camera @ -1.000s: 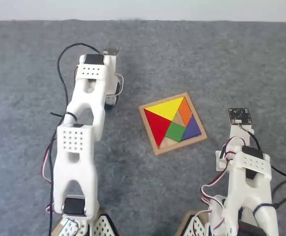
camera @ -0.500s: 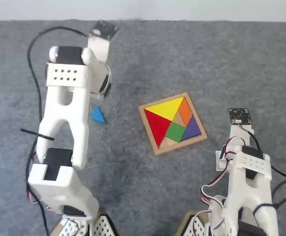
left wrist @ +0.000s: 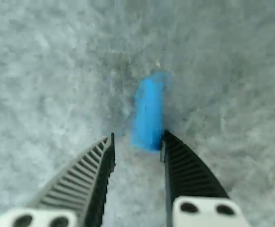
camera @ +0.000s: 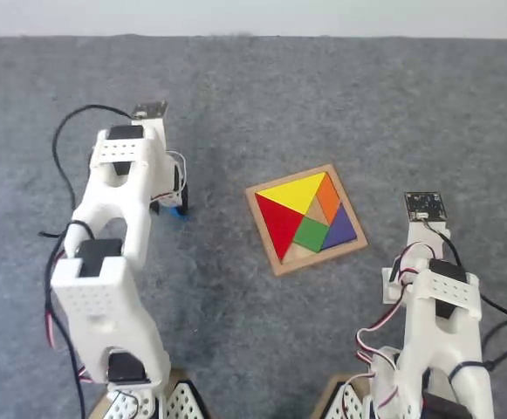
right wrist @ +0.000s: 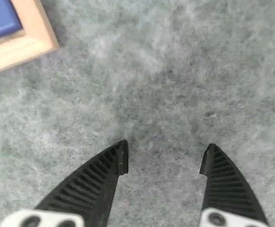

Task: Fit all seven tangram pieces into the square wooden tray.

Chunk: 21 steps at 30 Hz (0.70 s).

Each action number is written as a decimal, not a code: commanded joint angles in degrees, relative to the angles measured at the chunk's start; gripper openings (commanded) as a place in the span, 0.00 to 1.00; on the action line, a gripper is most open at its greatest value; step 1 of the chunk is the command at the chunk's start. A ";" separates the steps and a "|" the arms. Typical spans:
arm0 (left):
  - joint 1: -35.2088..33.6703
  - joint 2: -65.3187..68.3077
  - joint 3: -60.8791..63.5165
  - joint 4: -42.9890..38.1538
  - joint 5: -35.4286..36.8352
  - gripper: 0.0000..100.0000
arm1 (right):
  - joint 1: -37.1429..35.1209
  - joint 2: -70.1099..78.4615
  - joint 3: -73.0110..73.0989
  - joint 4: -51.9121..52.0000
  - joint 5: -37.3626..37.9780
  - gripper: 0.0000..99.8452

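Grasp step judged in hand: left gripper (left wrist: pixel 137 142) fingers are held apart, empty, small blue tangram piece (left wrist: pixel 149 113) at their tips; closure, then carriage to square wooden tray (camera: pixel 264 234), is called for.

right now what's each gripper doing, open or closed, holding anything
Left gripper: open around the near end of the blue piece, not clamped on it.
Right gripper: open, holding nothing.

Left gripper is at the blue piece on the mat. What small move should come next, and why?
Probably ease the left gripper forward over the blue piece before closing. Its jaws stand open, and the piece lies just past the tips, against one finger, not yet between them.
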 commanded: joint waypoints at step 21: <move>-1.76 9.58 -20.79 2.55 -6.51 0.16 | -0.40 -2.24 -0.18 -0.84 0.53 0.26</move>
